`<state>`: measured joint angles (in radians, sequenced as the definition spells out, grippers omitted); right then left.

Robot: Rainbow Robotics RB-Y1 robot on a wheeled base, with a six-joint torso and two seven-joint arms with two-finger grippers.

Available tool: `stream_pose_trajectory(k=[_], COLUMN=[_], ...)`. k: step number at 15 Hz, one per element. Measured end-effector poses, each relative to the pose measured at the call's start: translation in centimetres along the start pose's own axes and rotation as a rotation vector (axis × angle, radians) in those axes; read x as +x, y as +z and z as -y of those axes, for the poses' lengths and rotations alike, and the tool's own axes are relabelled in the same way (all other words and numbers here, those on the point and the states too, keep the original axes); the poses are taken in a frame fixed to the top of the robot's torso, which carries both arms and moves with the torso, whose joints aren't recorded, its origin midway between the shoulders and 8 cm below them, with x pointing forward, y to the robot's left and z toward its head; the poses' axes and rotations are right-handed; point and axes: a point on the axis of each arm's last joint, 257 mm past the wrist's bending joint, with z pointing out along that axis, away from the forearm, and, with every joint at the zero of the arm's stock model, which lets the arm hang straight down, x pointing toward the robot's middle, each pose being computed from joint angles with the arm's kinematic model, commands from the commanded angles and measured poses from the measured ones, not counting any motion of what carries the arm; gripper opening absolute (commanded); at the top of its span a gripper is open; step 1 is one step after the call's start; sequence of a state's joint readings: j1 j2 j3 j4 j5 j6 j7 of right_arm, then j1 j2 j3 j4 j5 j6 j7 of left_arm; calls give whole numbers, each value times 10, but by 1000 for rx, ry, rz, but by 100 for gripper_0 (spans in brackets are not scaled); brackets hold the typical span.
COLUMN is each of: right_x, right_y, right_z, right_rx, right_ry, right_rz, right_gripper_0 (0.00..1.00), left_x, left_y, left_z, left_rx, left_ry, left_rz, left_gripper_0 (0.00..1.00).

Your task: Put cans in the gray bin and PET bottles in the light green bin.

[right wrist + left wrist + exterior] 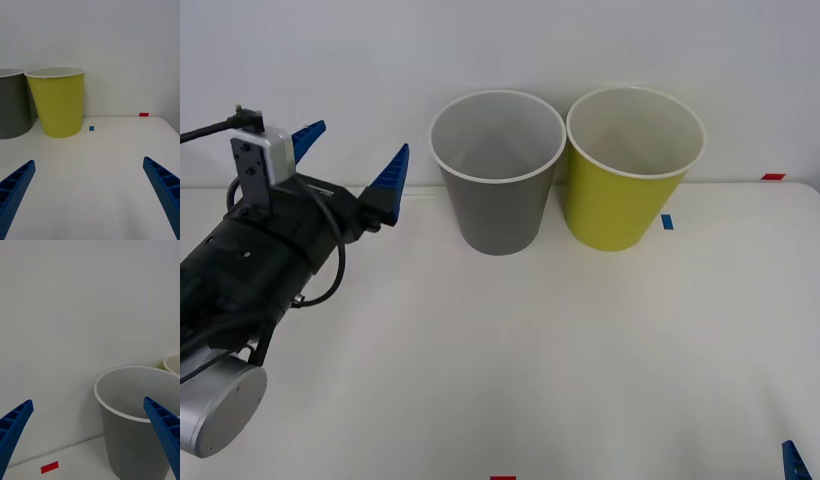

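Beside gray bin (498,200), left claw (350,158) spread empty, bin bottoms unseen

White table (580,380) carries 1 blue tape mark (667,222) and red tape marks (773,177).

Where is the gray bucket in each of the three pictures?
Front view: the gray bin stands at the back of the table, middle, touching the light green bin on its right.
Right wrist view: at the left edge, cut off.
Left wrist view: lower right, seen into from above.
Shared landmark: the light green bin beside it.
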<state>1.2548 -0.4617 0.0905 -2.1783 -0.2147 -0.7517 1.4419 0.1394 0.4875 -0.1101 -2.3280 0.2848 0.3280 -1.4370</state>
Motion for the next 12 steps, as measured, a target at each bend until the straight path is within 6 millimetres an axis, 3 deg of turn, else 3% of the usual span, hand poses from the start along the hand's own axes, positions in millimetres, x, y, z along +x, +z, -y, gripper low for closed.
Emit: stream_pose_trajectory(k=[5, 12], right_x=[0, 0], right_y=[0, 0], right_z=[0, 0], right_rx=[0, 0], right_ry=[0, 0], right_rz=[0, 0], right_gripper_0=[100, 100], left_x=[25, 56], left_y=[-48, -135], left_z=[-15, -23], left_rx=[-53, -125], left_ry=[-36, -73], left_rz=[17, 21], left_gripper_0=[100, 99])
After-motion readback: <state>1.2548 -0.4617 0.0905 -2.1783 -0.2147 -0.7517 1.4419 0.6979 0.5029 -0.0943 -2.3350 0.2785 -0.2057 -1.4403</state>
